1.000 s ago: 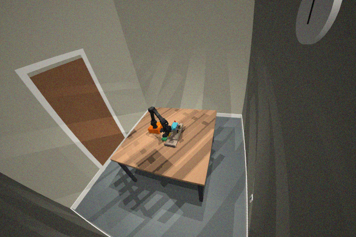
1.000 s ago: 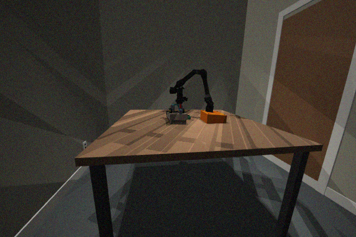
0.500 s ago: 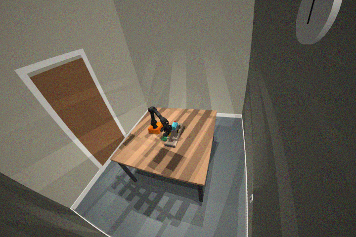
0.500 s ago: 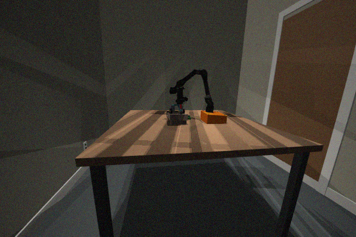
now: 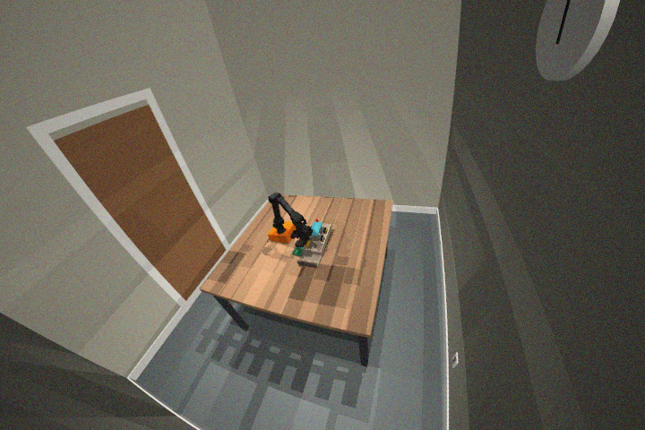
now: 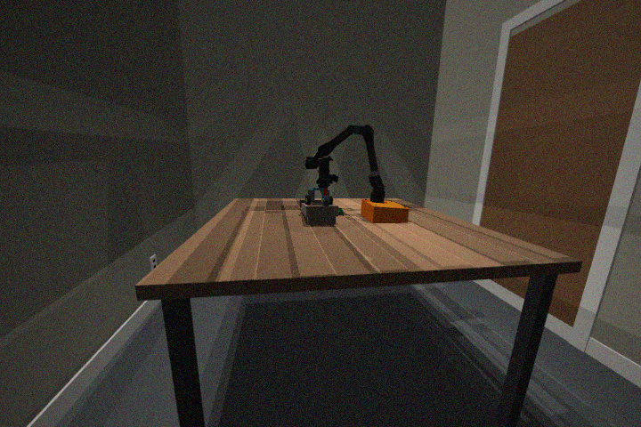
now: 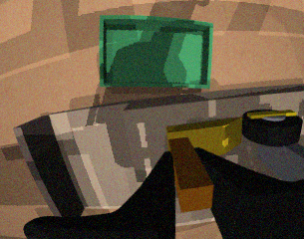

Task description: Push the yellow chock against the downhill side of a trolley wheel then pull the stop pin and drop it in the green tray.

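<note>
Going left to right in the top view: the orange base block [image 5: 277,236] [image 6: 392,215] is at the left on the bench [image 5: 262,276] [image 6: 371,246], with the arm reaching right from it. Next is the green tray [image 5: 297,251] [image 6: 341,212] [image 7: 156,86], just beside the ramp [image 5: 310,259] [image 6: 320,220] [image 7: 94,159]. The jaws [image 5: 301,244] [image 6: 324,187] are narrow and holding the chock [image 5: 307,243] [image 7: 203,140] by its orange handle, so yeah, they've got it.

Chock's over the ramp on the trolley's downhill side. In the wrist view its right end is right by a wheel [image 7: 271,130], but I can't tell if they're touching. The trolley [image 5: 315,229] [image 6: 312,193] is farther up the ramp, and the red-headed pin [image 5: 316,220] [image 6: 325,191] shows at its far end, looks like it's still in.

So IMO this is the chocking step, pin not pulled yet. Next move: ease the chock uphill, low and square, until it's snug on the wheel, then let go. Don't shove it or the trolley could shift. Pin only after that.
</note>
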`<state>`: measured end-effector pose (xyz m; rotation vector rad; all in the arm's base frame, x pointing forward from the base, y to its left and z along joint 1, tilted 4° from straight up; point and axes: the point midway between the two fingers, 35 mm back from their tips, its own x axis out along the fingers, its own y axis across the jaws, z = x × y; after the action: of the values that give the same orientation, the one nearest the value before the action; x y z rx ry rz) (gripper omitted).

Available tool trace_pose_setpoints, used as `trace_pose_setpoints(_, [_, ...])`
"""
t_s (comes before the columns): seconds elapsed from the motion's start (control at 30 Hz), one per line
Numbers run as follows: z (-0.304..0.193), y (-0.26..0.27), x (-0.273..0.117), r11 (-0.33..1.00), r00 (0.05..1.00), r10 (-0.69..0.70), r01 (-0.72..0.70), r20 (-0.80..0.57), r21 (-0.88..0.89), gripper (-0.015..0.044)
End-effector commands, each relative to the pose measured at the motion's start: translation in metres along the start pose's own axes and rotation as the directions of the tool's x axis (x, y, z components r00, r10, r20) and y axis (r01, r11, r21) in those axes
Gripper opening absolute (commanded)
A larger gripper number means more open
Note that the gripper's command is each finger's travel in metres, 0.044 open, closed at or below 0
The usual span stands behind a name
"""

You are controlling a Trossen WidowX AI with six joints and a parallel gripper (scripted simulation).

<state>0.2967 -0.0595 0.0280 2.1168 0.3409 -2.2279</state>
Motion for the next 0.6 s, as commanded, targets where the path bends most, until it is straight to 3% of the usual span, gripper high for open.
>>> trace_pose_setpoints(0.0, [0.000,0.000,0.000,1.000,1.000,-0.001,0.001,0.000,-0.001,0.0000])
trace_pose_setpoints(0.23, [0.000,0.000,0.000,1.000,1.000,-0.001,0.001,0.000,-0.001,0.0184])
trace_pose_setpoints(0.57, [0.001,0.000,-0.023,1.000,1.000,-0.008,0.008,0.002,0.000,0.0190])
